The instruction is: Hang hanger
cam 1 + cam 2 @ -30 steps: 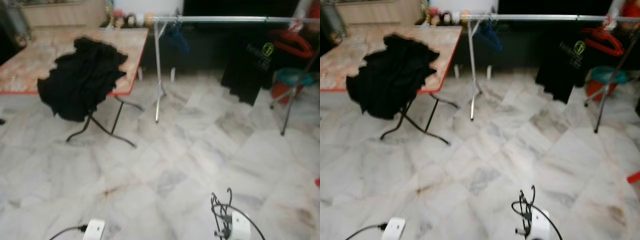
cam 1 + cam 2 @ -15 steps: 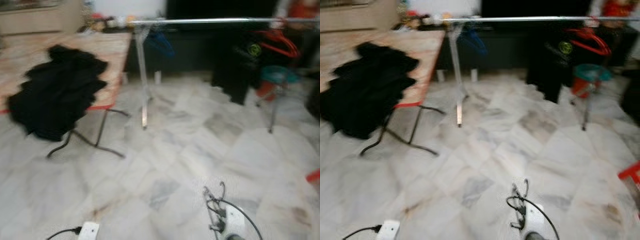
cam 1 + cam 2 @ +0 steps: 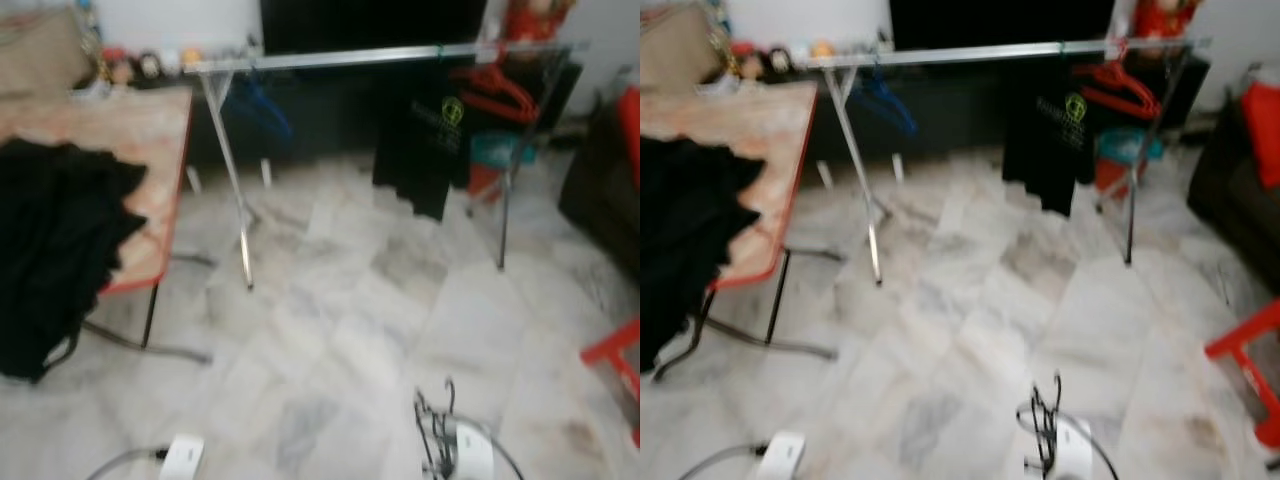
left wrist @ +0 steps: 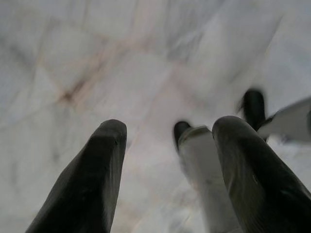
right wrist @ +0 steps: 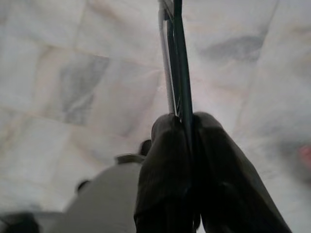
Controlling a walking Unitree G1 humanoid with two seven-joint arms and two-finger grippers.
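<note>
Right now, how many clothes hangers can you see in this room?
At least 4, maybe more hidden: a blue hanger on the silver clothes rail near its left end, several red hangers near its right end, and a thin dark wire hanger pinched in the right claw.

head views forward-down, wrist views floorward

Long black rounded fingers [image 4: 87, 184] on white, cabled wrists [image 3: 468, 455].

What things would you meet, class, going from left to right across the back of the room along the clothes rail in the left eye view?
Black garment on the table → blue hanger → black T-shirt → red hangers → dark sofa, all along or beside the clothes rail.
</note>
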